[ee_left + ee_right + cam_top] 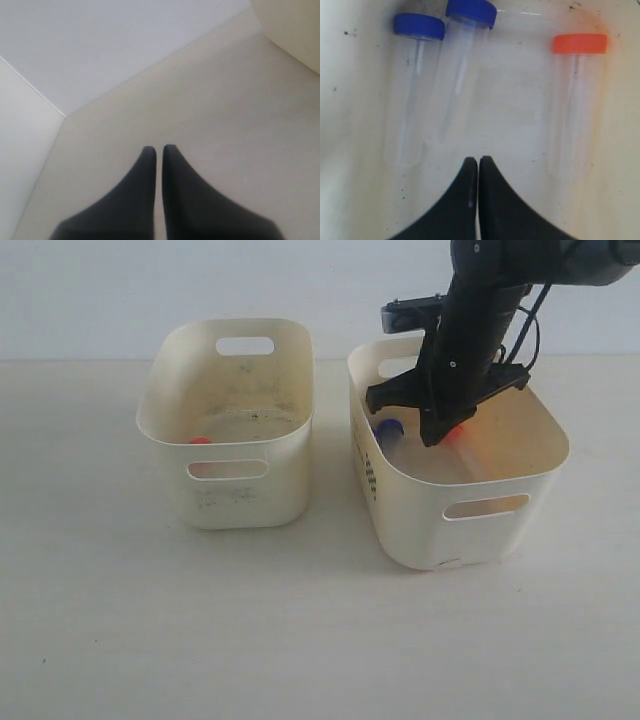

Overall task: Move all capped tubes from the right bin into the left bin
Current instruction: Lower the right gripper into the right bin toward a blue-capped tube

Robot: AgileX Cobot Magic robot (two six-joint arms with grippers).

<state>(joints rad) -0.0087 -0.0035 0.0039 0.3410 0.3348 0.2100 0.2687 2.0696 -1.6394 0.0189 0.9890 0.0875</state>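
Two clear plastic blue-capped tubes [412, 95] [457, 75] lie touching on the right bin's speckled cream floor [520, 100]. A clear orange-red-capped tube [575, 100] lies apart, rightward. The black right gripper [478, 162] has its fingers pressed together, empty.

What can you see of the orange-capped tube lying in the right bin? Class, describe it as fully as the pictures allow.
The orange-capped tube is a slim cylinder of clear plastic, closed at one end by a bright orange-red cap. It looks empty. It lies flat on the speckled cream floor of the right bin, apart from the two blue-capped tubes and roughly parallel to them. Nothing touches it. The right gripper hangs between the tubes with its jaws closed, clear of it.
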